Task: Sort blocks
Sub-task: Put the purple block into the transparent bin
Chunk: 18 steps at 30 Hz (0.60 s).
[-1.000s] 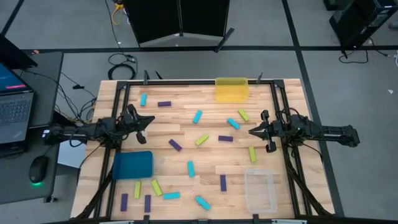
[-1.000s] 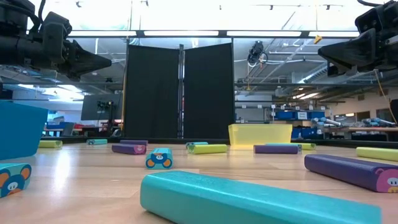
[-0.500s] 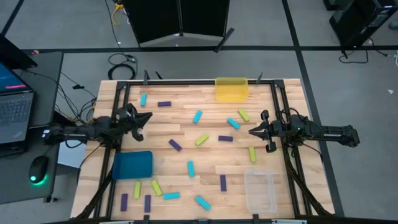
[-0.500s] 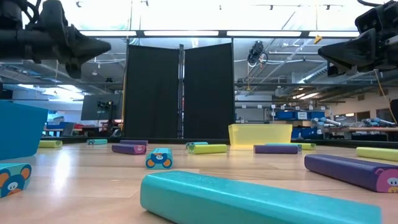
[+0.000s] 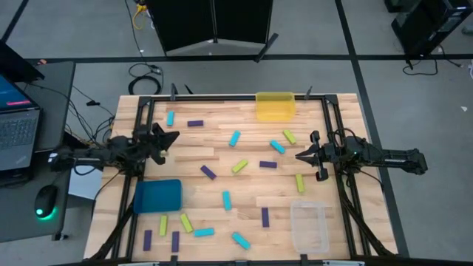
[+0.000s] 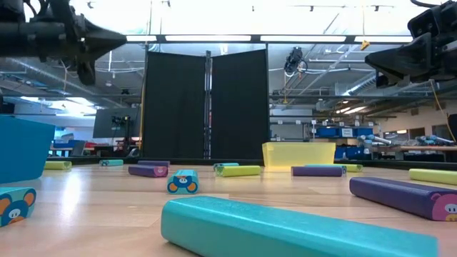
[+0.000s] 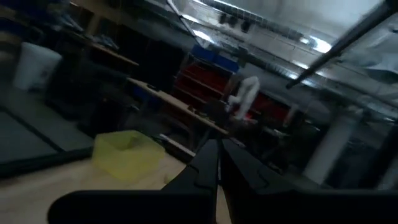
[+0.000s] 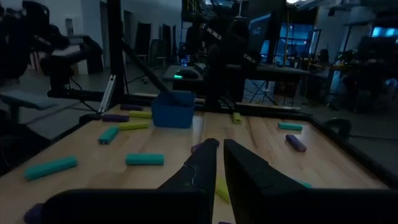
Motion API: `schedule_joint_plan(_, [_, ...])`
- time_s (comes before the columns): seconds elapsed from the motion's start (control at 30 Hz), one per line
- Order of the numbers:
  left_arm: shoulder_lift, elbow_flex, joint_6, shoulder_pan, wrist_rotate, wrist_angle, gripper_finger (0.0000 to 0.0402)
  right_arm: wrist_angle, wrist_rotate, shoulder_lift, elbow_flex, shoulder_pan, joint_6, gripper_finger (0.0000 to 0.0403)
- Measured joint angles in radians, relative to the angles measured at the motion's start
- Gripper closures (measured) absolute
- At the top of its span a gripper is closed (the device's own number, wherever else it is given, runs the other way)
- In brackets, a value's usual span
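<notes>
Small cyan, dark purple and yellow-green blocks lie flat and scattered over the wooden table, among them a cyan one (image 5: pixel 235 138), a purple one (image 5: pixel 208 172) and a yellow-green one (image 5: pixel 239 167). My left gripper (image 5: pixel 174 135) hovers shut and empty over the table's left side, high above the wood in the low view (image 6: pixel 123 40); its fingertips meet in the left wrist view (image 7: pixel 219 154). My right gripper (image 5: pixel 299 156) hovers shut and empty over the right side (image 6: pixel 370 61), its own view (image 8: pixel 219 146) looking across the blocks.
A teal bin (image 5: pixel 157 196) stands near the left arm, a yellow bin (image 5: pixel 275 106) at the far edge and a clear bin (image 5: pixel 309 225) at the near right. A black metal frame (image 5: pixel 222 98) borders the table. A laptop (image 5: pixel 16 125) and a mouse sit on a side table to the left.
My left gripper has risen well above the table and drifted slightly toward the far edge, staying shut and empty. The right arm and the blocks have kept still.
</notes>
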Motion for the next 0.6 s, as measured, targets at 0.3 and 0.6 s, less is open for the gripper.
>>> schedule_joint_plan(0.3, [0.41, 0.377, 0.055, 0.064, -0.166, -0.374, 0.0363, 0.194, 0.076, 0.0, 0.0, -0.003, -0.095, 0.0359])
schedule_joint_plan(0.6, [0.95, 0.733, 0.108, 0.322, 0.118, -0.753, 0.0284, 0.531, 0.468, 0.0, 0.0, -0.022, 0.249, 0.0359])
